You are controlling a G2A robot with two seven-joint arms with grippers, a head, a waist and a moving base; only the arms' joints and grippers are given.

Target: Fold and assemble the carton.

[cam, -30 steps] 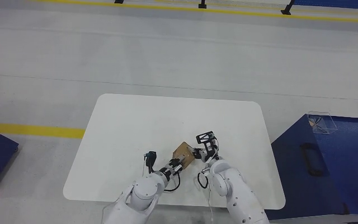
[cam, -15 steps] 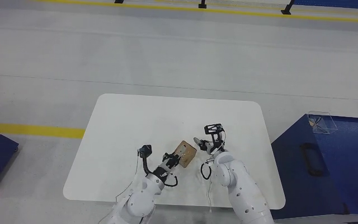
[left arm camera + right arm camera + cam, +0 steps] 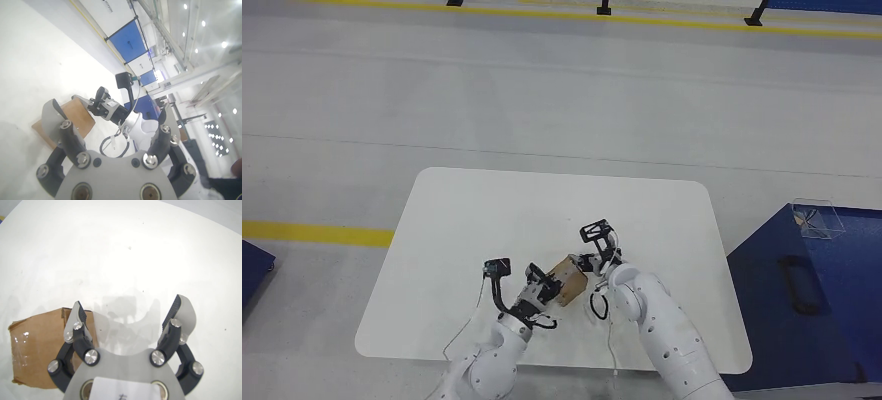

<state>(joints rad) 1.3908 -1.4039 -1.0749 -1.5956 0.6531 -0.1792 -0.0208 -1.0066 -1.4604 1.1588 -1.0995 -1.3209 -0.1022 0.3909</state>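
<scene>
Right wrist view, glossy carton [image 3: 37, 349], right gripper [image 3: 127, 300] spread

Bright ceiling lamps [image 3: 203, 23] wash the white table [image 3: 492, 220] with glare.

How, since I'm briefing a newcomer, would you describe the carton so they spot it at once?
Find the white table, then the side nearest the robot, where both arms meet. Between the left gripper and the right gripper lies the carton: a small brown cardboard piece, the only brown thing on the white top.
</scene>
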